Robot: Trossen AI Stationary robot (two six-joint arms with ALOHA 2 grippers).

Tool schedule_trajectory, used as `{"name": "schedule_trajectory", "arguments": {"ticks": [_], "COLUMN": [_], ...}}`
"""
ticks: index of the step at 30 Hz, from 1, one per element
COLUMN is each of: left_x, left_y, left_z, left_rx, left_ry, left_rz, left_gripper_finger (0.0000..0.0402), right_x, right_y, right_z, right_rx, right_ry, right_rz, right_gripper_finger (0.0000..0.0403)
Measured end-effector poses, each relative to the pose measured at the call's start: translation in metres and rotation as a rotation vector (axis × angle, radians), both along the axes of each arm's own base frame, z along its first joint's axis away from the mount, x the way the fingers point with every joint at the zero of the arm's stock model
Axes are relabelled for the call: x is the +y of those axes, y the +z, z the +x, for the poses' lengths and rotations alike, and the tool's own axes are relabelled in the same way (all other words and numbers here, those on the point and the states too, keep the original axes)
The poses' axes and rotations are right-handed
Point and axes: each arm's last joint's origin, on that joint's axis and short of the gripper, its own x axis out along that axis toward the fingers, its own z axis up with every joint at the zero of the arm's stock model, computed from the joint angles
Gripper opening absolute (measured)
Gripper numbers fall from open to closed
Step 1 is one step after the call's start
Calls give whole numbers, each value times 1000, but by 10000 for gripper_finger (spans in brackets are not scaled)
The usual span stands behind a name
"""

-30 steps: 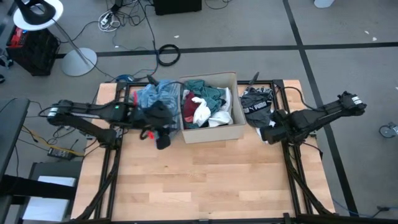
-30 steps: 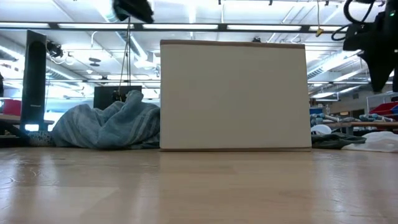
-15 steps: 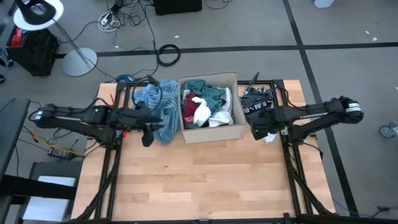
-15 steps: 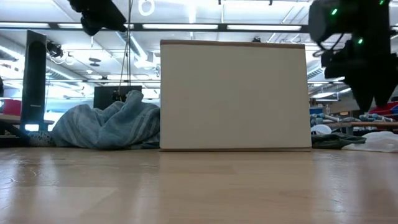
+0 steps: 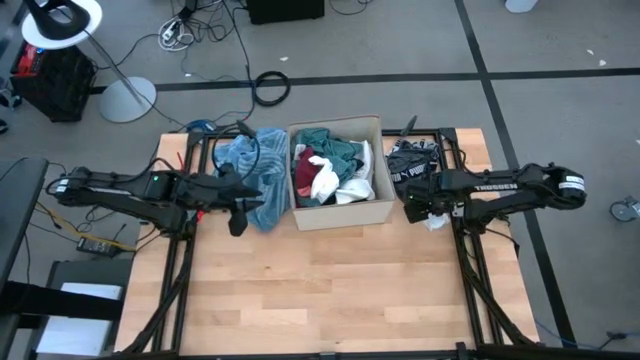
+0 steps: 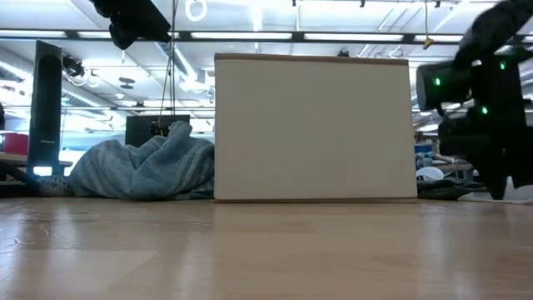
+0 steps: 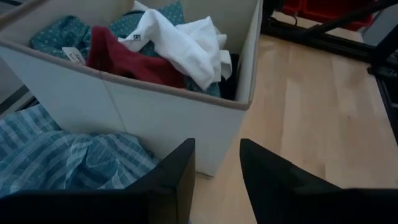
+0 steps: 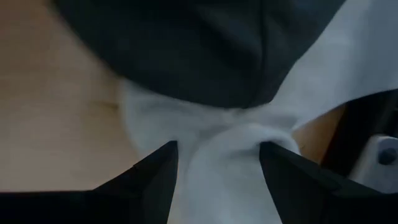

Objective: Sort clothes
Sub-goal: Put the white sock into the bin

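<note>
The right tool (image 5: pixel 418 212) is found low over the tabletop (image 5: pixel 330 290), beside the cardboard box (image 5: pixel 340 212). Its fingers (image 8: pixel 152 180) are spread, with a white garment (image 8: pixel 230 155) lying directly between and ahead of them; whether the fabric is touched cannot be told. A black garment (image 8: pixel 199 43) lies just beyond the white one, overlapping it. In the high view the black-and-white patterned garment (image 5: pixel 412 160) is seen just behind this tool, next to the box.

The left tool (image 5: pixel 238 222) is held above the tabletop on the other side of the box. Its fingers (image 7: pixel 180 180) are spread and nothing is pinched. The light blue garment (image 7: pixel 68 165) lies heaped just beside and below this tool, against the box wall. Inside the box, ahead of this tool, a white garment (image 7: pixel 180 43), a red garment (image 7: pixel 121 59) and a teal green garment (image 7: pixel 62 34) are piled together.
</note>
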Motion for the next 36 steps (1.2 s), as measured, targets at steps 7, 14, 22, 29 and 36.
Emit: {"name": "schedule_trajectory", "arguments": {"ticks": [7, 14, 22, 29, 36], "left_x": [0, 0, 0, 1, 4], "left_y": [1, 2, 2, 0, -8], "left_z": [1, 2, 2, 0, -6], "left_rx": [-14, -27, -27, 9, 108], "left_ry": [-1, -2, -8, 8, 70], "left_rz": [-1, -2, 8, 55, 106], "left_gripper_finger": [131, 131, 131, 131, 131], "right_x": [-4, -9, -6, 5, 11], "right_y": [-10, 23, 125, 214, 265], "right_z": [-5, 13, 31, 24, 34], "right_rx": [-31, -76, -100, -230, -427], "right_ry": [-17, 44, 113, 117, 210], "right_rz": [14, -19, -227, -401, -527], "right_gripper_finger": [145, 18, 7, 4, 4]}}
